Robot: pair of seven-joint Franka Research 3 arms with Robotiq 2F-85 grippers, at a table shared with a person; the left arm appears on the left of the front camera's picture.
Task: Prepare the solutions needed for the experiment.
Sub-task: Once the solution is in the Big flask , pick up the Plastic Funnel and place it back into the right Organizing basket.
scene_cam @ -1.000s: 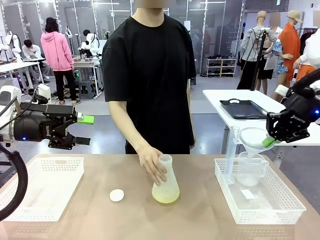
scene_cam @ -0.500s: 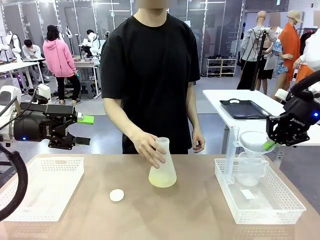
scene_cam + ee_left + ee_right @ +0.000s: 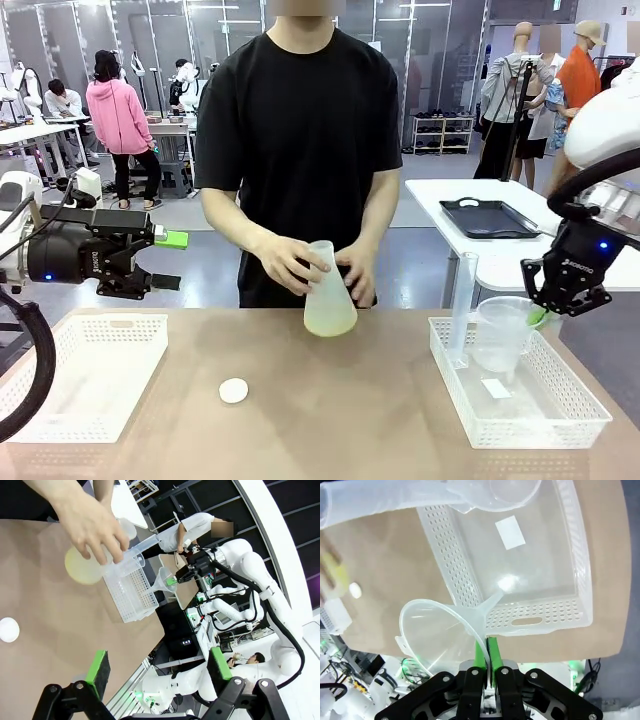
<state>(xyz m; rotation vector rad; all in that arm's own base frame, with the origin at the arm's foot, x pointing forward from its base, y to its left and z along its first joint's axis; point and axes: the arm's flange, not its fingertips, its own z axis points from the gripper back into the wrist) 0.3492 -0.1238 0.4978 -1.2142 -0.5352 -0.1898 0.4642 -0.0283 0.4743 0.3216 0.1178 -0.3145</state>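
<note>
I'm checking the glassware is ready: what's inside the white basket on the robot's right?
A tall measuring cylinder, a clear handled beaker and a small white slip sit in the basket. The floor beneath the beaker is covered.

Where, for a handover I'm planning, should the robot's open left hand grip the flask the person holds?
Best at the neck of the flask, coming level from the robot's left with the left hand: the neck is the narrow part, and the cone flaring below would likely resist slipping. The person's fingers wrap that neck now, so they must shift down first.
</note>
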